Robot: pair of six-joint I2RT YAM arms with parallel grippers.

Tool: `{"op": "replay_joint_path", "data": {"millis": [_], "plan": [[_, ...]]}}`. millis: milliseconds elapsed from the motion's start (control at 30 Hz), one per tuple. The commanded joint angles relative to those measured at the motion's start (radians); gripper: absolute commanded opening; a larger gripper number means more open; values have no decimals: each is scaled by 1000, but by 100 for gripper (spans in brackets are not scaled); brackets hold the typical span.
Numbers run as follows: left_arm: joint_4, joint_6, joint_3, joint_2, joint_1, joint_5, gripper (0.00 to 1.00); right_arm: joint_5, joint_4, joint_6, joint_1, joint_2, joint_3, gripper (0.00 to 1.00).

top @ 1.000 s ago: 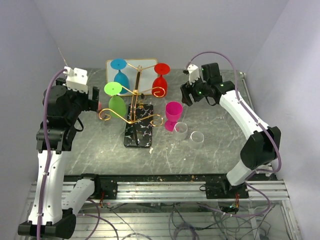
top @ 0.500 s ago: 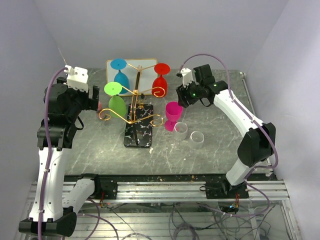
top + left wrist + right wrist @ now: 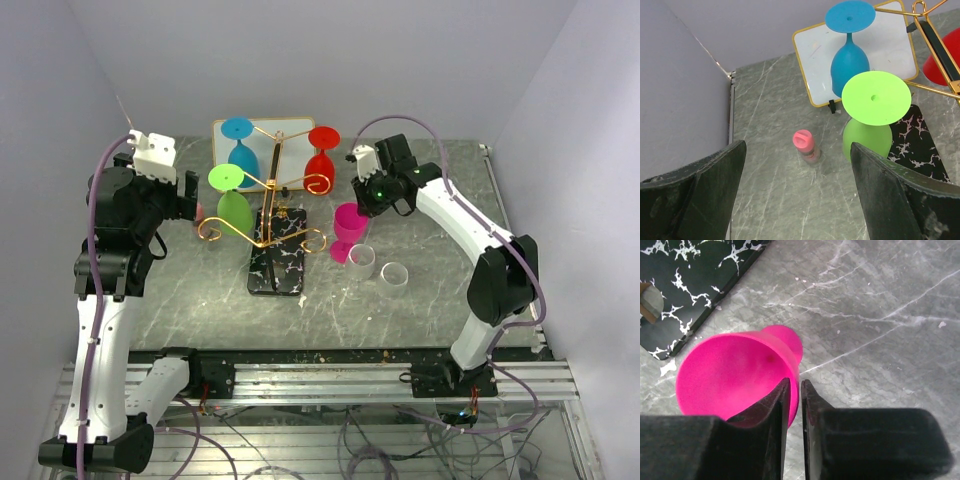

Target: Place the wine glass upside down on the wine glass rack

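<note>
A pink wine glass stands upright on the table, right of the wine glass rack with its gold arms and black marble base. My right gripper is shut on the glass's rim, one finger inside the bowl and one outside. A green glass, a blue one and a red one hang upside down on the rack. At the far left my left gripper hovers open and holds nothing.
A white gold-rimmed tray lies behind the rack. Two small clear cups lie just right of the pink glass. A small bottle with a pink cap stands on the table below the left gripper.
My right arm has swung left and down to the pink glass, and its jaws have closed on the rim. The left arm has stayed put.
</note>
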Motion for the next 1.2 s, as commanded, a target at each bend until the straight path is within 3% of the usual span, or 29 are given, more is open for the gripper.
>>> {"op": "replay_joint_path", "data": {"millis": [0,100,300,467,600,767,967,1167], "plan": [[41,-11,14,1,15,30,95,45,-5,5,7,-8,23,10],[39,-17,20,2,18,28,95,82,-8,-6,4,-37,27,0],[27,-15,49,14,20,59,97,131,2,-36,-84,-119,37,0],[-115,-2,181,92,21,244,99,46,-5,-42,-280,-198,117,0],[-70,-68,198,112,20,312,99,48,23,-37,-346,-278,168,0],[-48,-177,239,149,18,408,99,35,109,-22,-356,-370,197,0],[-36,-252,299,224,-10,510,99,-132,243,91,-350,-449,224,0],[30,-323,374,292,-141,496,99,-183,371,143,-258,-493,197,0]]}}
